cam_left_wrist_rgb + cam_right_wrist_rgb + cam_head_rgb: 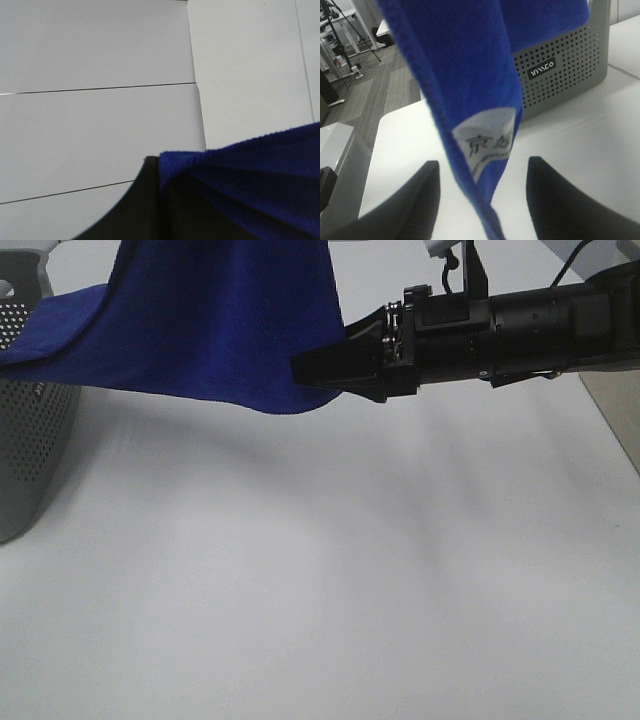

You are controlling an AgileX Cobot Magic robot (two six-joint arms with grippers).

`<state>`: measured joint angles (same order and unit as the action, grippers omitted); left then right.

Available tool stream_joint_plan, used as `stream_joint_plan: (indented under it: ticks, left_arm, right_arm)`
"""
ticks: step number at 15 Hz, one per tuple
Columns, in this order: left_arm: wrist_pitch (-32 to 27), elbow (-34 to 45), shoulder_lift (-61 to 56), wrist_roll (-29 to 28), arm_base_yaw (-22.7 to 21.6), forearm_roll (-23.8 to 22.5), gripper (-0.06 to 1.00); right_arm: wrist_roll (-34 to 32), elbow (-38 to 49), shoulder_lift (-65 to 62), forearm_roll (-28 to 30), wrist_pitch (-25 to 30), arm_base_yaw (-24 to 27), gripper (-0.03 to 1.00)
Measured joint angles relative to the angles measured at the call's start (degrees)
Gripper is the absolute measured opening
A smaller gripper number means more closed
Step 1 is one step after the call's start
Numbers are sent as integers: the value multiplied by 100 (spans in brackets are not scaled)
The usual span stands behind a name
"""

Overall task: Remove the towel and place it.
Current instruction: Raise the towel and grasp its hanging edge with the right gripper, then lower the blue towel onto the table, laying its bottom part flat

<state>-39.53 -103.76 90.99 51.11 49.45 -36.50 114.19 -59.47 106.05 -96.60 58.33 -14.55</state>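
The deep blue towel point(220, 320) hangs from above the top of the exterior high view. Its left part drapes over the grey perforated basket point(30, 440). My right gripper point(305, 370) reaches in from the right, at the towel's lower right edge. In the right wrist view its jaws stand open point(484, 162), and the towel's corner point(465, 75) with the white tag point(487, 140) hangs between the fingers. In the left wrist view my left gripper point(159, 172) is shut on a gathered edge of the towel point(250, 175), held high. The left gripper is out of the exterior high view.
The white table point(350, 570) stretches below and in front of the towel. The basket point(565, 65) stands at the table's left. The table's right edge point(610, 430) borders a beige floor. Tripods and floor lie beyond the far edge point(350, 60).
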Motion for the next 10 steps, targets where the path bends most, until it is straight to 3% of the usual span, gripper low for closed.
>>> stream_joint_plan:
  ticks: [3, 6, 7, 10]
  left_arm:
    - [0, 0, 0, 0, 0, 57, 0]
    - [0, 0, 0, 0, 0, 63, 0]
    - [0, 0, 0, 0, 0, 69, 0]
    - [0, 0, 0, 0, 0, 97, 0]
  right_arm:
    - [17, 0, 0, -46, 0, 0, 46]
    - [-218, 0, 0, 269, 11, 0, 13]
    - [-292, 0, 0, 327, 11, 0, 8]
    - [-934, 0, 0, 653, 34, 0, 3]
